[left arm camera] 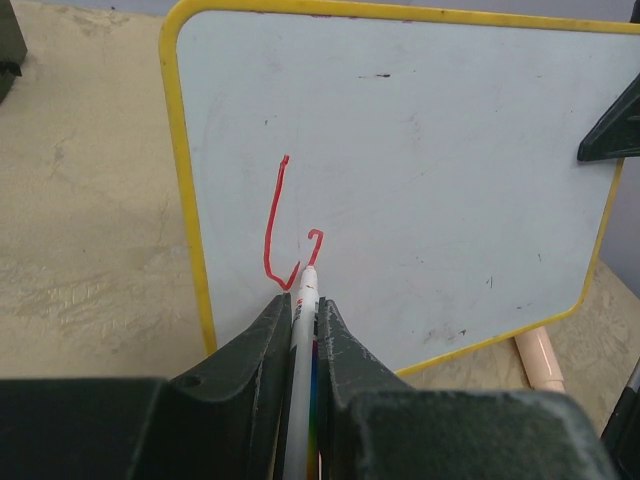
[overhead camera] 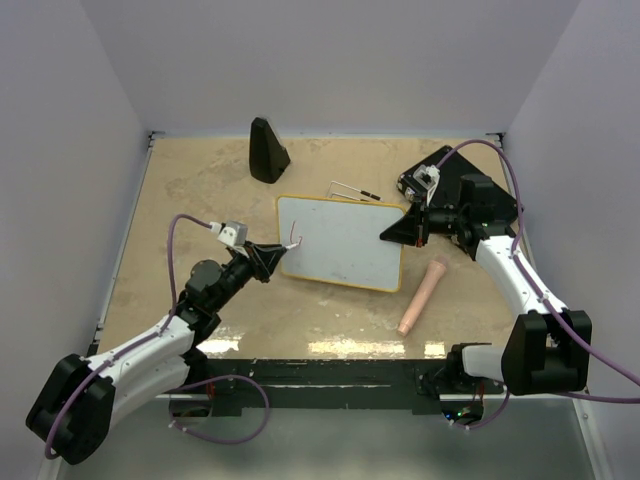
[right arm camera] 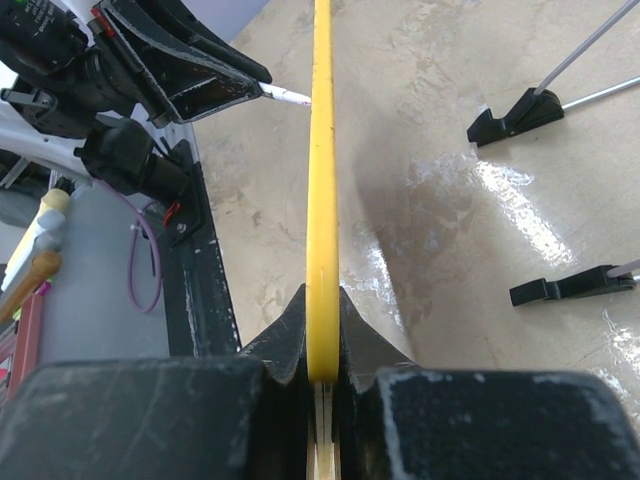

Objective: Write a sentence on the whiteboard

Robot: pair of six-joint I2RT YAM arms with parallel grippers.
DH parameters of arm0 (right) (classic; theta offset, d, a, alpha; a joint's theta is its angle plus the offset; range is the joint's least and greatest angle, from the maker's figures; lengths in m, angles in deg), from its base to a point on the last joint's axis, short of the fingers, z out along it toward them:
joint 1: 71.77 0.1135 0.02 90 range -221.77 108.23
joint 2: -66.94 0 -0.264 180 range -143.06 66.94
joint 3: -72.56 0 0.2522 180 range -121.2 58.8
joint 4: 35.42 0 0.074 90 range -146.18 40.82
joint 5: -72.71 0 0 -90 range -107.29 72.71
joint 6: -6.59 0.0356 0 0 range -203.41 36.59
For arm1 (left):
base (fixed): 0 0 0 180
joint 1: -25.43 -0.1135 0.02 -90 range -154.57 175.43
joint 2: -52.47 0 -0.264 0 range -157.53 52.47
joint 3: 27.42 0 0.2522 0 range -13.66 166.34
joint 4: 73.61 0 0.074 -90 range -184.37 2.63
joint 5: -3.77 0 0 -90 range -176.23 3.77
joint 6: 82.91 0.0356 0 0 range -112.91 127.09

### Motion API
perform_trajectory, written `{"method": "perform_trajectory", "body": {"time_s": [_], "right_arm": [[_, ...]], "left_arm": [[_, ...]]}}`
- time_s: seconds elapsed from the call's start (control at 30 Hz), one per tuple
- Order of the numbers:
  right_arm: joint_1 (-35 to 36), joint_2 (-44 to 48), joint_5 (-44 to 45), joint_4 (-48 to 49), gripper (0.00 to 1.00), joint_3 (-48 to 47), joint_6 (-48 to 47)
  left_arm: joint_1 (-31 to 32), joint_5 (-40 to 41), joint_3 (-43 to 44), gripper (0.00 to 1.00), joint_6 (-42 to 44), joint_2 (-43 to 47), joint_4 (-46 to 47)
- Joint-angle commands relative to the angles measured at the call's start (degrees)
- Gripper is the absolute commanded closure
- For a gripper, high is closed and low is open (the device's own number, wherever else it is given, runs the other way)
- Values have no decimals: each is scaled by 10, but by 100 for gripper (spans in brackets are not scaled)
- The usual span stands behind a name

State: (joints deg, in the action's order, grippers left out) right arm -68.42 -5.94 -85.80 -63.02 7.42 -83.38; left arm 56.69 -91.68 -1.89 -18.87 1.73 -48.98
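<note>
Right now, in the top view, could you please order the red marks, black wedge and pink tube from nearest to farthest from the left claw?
1. Red marks: on the whiteboard, by the left claw's marker.
2. Black wedge: back of the table.
3. Pink tube: past the board's right edge.

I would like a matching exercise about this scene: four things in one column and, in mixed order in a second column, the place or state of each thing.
Things
1. marker
2. whiteboard
3. pink tube
4. black cone

Places or states
A. lies on the table beside the board's near right corner
B. stands near the far edge of the table
C. clamped in the left gripper, tip at the red strokes
D. gripped at its yellow rim by the right gripper

Pairs: 1-C, 2-D, 3-A, 4-B
</note>
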Motion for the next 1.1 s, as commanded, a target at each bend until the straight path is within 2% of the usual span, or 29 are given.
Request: {"method": "perform_trajectory", "body": {"time_s": [0.0,0.37,1.07], "right_arm": [[1,22,-55,32,100,-7,12],[2,23,-54,32,100,-7,13],[2,26,-54,31,100,-7,12]], "left_arm": [[2,20,14,100,4,2,-6],[2,41,55,100,16,-14,-12],[2,-11,54,100,-1,-9,-3]]}}
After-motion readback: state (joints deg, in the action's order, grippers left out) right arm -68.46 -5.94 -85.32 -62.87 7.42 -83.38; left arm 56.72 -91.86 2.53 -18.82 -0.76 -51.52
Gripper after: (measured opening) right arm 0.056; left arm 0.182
